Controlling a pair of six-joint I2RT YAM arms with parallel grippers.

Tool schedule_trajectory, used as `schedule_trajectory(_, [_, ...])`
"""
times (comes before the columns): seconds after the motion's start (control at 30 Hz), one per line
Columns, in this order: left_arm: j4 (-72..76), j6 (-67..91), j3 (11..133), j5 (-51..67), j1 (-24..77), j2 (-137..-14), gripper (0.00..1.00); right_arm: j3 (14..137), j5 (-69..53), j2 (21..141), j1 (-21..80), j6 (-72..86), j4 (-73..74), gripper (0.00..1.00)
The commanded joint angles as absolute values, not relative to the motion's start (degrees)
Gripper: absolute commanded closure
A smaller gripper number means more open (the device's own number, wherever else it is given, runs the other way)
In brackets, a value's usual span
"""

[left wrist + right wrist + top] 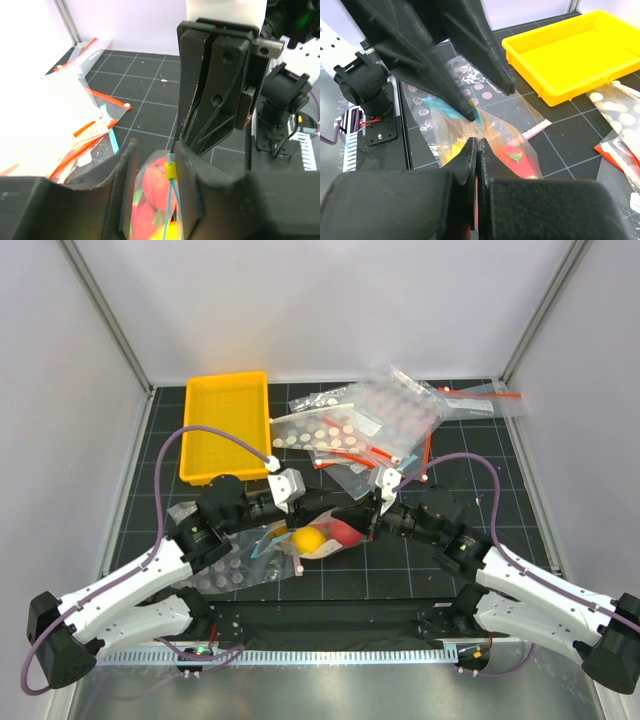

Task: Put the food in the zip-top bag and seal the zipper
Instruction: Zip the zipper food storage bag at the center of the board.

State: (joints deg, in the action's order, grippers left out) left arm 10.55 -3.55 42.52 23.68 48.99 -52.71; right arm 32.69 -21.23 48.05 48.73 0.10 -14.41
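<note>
— Where is my bag?
— Your zip-top bag (pixel 325 540) hangs above the dark gridded mat between your two arms, with its zipper end caught between the two grippers. Through the clear plastic you can see the lemon (pixel 308 539). Just beside it, toward your right arm, is a red fruit (pixel 346 532). Your right wrist view also shows a green leaf on something red inside. You cannot pick out the kiwi in any view.
— And my jaws?
— Your right gripper (pixel 476 145) has its fingers pressed flat together, pinching the bag's top edge right above the yellow slider (pixel 171 171). Your left gripper (pixel 156 155) stands spread, one finger on each side of the bag just below that slider. The light-blue zipper (pixel 170 192) runs down between them. You cannot tell whether its pads press the plastic.
— What else is around?
— A yellow tray (pixel 225 430) sits beyond your left arm. A heap of other bags (pixel 370 425) with red-orange strips lies to the tray's right. A white-dotted bag (pixel 225 575) lies under your left arm
</note>
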Motion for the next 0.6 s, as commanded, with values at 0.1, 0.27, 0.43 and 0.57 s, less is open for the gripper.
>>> schedule_trajectory(0.1, [12.31, -3.78, 44.38, 23.2, 48.78, -52.82, 0.62, 35.33, -21.8, 47.55, 49.13, -0.97, -16.0, 0.99])
schedule_trajectory(0.27, [11.95, -3.43, 44.3, 23.64, 48.78, -53.26, 0.54, 35.07, -21.53, 47.11, 49.13, -0.88, -16.08, 0.99])
schedule_trajectory(0.43, [11.08, -2.99, 44.21, 24.08, 48.87, -52.82, 0.52, 34.89, -21.09, 46.5, 49.13, -0.79, -16.17, 0.99])
schedule_trajectory(0.57, [10.9, -2.2, 43.77, 24.61, 48.78, -52.12, 0.44, 34.8, -20.57, 46.06, 49.22, -0.7, -16.26, 0.99])
